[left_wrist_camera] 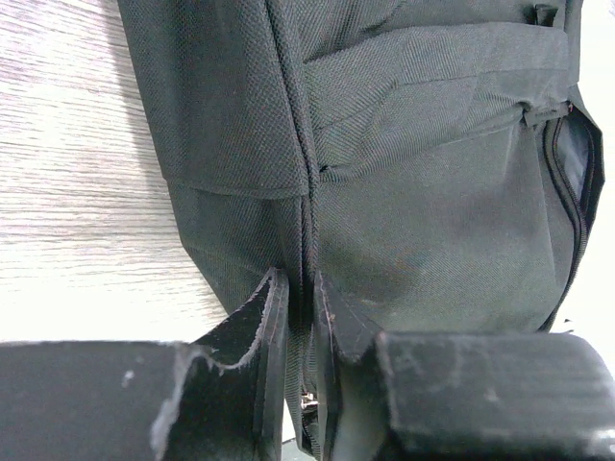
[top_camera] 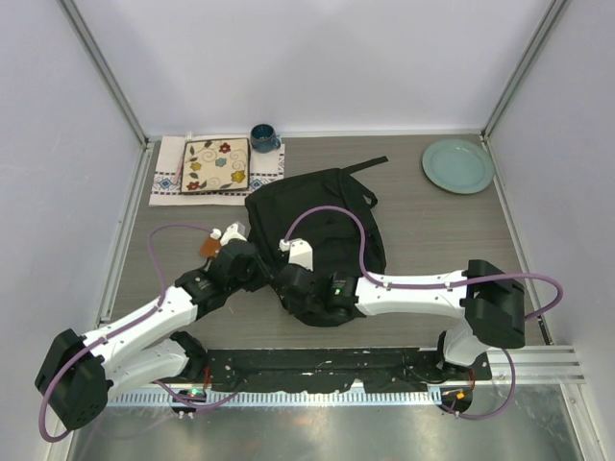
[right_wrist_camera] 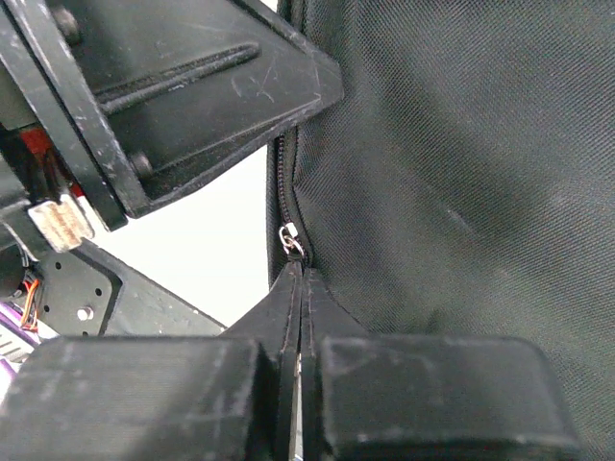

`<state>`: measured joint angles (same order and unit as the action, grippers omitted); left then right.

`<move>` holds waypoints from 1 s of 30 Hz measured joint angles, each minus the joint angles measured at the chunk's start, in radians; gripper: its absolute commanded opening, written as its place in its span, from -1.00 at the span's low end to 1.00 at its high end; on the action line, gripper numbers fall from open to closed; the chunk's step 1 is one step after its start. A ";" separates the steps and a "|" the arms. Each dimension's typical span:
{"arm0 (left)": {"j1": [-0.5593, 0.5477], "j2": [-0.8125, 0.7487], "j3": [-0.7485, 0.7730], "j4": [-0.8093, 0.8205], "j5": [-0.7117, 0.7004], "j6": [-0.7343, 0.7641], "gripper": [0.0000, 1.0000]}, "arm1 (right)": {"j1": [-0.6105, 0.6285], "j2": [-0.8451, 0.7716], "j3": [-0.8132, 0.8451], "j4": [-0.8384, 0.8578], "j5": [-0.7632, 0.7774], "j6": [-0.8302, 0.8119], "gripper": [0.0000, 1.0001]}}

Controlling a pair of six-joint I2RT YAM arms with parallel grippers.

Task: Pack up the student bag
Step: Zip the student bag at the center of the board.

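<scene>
The student bag [top_camera: 327, 216], a large black fabric backpack, lies in the middle of the table with its straps toward the far side. My left gripper [top_camera: 261, 274] is at the bag's near left edge; in the left wrist view [left_wrist_camera: 300, 288] it is closing on the bag's zip seam [left_wrist_camera: 309, 221], around the black fabric [left_wrist_camera: 413, 192]. My right gripper [top_camera: 291, 281] is right beside it; in the right wrist view [right_wrist_camera: 301, 274] it is shut on the zipper pull, just below the silver slider [right_wrist_camera: 291, 240] on the bag's edge [right_wrist_camera: 461, 144]. The left gripper's body [right_wrist_camera: 173, 86] fills that view's upper left.
A floral-covered book [top_camera: 216, 165] lies on a white embroidered cloth [top_camera: 165, 182] at the far left, with a dark blue mug [top_camera: 264, 137] to the right of it. A pale green plate [top_camera: 458, 165] sits at the far right. Grey walls enclose the table.
</scene>
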<state>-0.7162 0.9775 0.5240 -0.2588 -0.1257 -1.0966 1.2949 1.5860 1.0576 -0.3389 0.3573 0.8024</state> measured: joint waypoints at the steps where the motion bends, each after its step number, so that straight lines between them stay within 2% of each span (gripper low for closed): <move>1: 0.000 0.000 0.000 0.001 0.000 0.000 -0.66 | 0.000 0.000 0.003 -0.005 0.000 -0.002 -1.00; 6: 0.002 0.000 -0.002 0.005 0.000 0.001 -0.82 | 0.000 0.000 0.012 -0.019 -0.001 -0.011 -1.00; 7: 0.002 0.000 -0.002 0.004 0.000 0.003 -0.95 | 0.000 0.000 0.012 -0.020 -0.002 -0.013 -1.00; 8: 0.003 0.000 -0.002 0.004 0.000 0.005 -1.00 | 0.000 -0.002 0.012 -0.022 -0.003 -0.015 -1.00; 21: 0.026 0.049 0.034 -0.015 0.046 0.082 -1.00 | -0.015 -0.026 0.008 -0.032 -0.088 -0.066 -1.00; 30: 0.093 0.050 0.044 -0.049 0.140 0.139 -1.00 | -0.023 -0.045 -0.014 -0.005 -0.110 -0.066 -1.00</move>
<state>-0.6228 1.0271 0.5682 -0.3077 0.0139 -0.9573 1.2720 1.5410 1.0431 -0.3443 0.2470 0.7361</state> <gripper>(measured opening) 0.025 0.020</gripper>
